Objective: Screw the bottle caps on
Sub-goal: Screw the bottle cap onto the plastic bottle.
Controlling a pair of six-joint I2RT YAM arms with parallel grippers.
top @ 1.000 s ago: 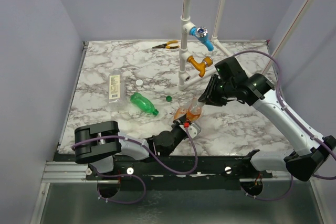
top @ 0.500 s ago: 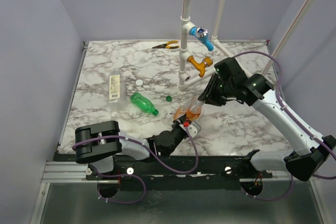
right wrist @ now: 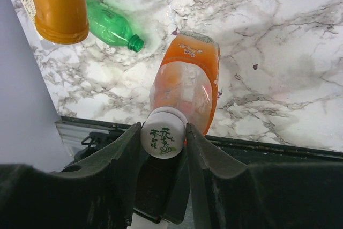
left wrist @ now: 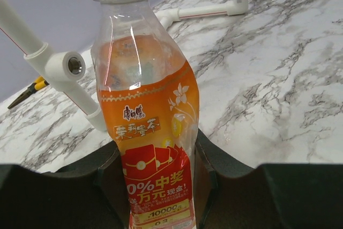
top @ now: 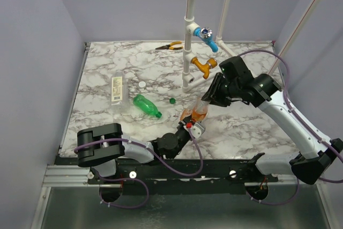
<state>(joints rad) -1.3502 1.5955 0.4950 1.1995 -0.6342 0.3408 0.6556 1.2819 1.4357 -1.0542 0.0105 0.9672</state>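
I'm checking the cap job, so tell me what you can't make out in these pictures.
Right wrist view: the white cap hides the neck threads of the orange bottle, so tightness is unknown.
Left wrist view: its base is cut off by the bottom edge.
Top view: label print on the clear bottle is too small.

— Front centre of the table (top: 246,127)?
— Wide bottle (top: 197,112), just before the pipe frame (top: 187,52).
— Left of that?
— Slim bottle (top: 146,105), loose cap (top: 172,101) between; labelled bottle (top: 117,90) farther left, another cap (top: 142,85) beside it; pliers (top: 169,46) at the back.
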